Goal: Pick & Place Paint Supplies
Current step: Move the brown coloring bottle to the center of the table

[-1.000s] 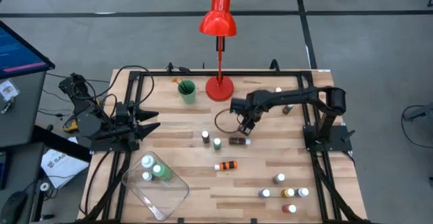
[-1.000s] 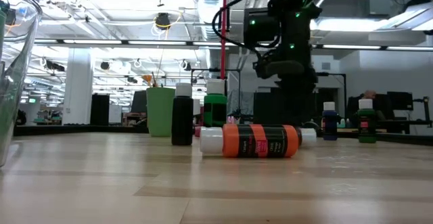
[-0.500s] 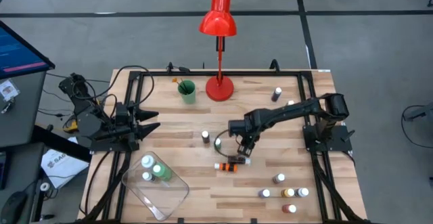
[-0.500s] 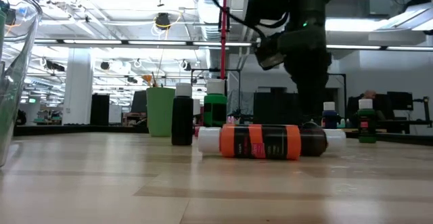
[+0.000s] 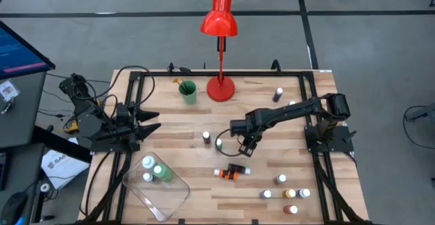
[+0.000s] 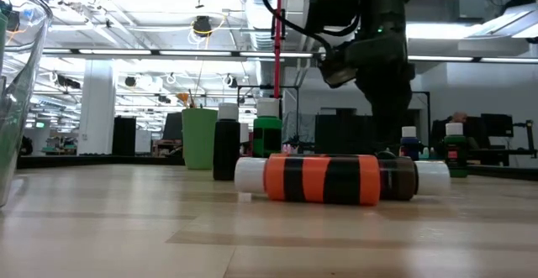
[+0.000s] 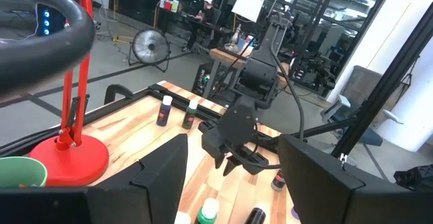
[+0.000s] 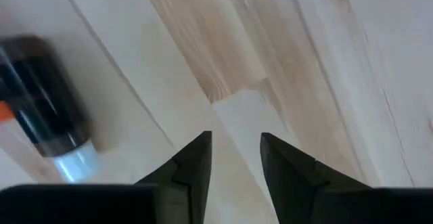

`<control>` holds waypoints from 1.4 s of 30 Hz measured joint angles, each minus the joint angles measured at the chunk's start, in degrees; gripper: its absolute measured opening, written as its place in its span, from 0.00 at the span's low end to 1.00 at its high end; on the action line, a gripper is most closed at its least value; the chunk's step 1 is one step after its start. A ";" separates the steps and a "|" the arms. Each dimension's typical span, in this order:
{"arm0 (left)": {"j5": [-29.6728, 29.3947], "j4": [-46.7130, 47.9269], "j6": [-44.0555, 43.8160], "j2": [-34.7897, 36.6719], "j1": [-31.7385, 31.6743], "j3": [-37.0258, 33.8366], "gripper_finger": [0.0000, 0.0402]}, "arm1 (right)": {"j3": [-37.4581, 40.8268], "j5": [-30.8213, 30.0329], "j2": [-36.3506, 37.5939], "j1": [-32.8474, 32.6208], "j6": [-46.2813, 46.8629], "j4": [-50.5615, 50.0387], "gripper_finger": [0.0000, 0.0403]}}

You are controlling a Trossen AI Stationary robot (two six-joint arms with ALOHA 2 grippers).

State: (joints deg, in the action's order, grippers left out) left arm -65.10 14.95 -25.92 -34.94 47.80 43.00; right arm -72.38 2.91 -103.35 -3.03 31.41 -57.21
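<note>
My right gripper [image 5: 246, 147] [image 8: 237, 137] points down over bare wood at mid-table, open by a narrow gap with nothing between its fingers. Just nearward, a dark brown bottle [image 5: 239, 168] [image 8: 44, 109] lies on its side against an orange bottle [image 5: 228, 174] [image 6: 319, 179], also lying. A green bottle [image 5: 219, 143] and a dark bottle [image 5: 206, 137] stand upright to the gripper's left. My left gripper [image 5: 153, 126] waits open at the table's left edge.
A clear tray [image 5: 170, 198] at the near left holds a larger green bottle [image 5: 161, 172] and two white-capped ones. Several small bottles [image 5: 291, 193] stand near right, two more [image 5: 277, 94] far right. A green cup [image 5: 187, 91] and a red lamp [image 5: 221, 85] stand at the far edge.
My right gripper has swung toward the table's near edge. The dark brown bottle has slid nearward ahead of it, up against the orange bottle. The orange bottle has rolled a little nearer too and turned slightly.
</note>
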 joint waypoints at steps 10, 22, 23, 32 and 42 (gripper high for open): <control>-0.02 -0.01 -0.01 -0.07 0.00 0.00 0.55 | -0.85 -13.38 9.16 13.50 -0.26 -9.13 0.58; 0.00 -0.03 -0.28 -0.07 0.00 0.00 0.55 | -0.46 -21.04 14.48 36.23 -3.16 -9.24 0.66; -0.01 -0.03 -0.41 -0.07 0.00 0.00 0.55 | -0.42 -21.04 14.30 37.49 -4.02 -9.26 0.66; -0.02 -0.03 -0.47 -0.07 0.00 0.00 0.55 | -0.45 -16.89 9.27 44.31 -7.83 -8.18 0.66; -0.01 -0.03 -1.58 -0.07 -0.01 0.00 0.55 | 0.68 -13.61 4.61 45.86 -9.34 -8.31 0.66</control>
State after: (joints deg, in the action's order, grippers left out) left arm -65.11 14.92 -27.50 -35.00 47.79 43.00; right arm -71.70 -10.70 -98.74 42.83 22.06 -65.52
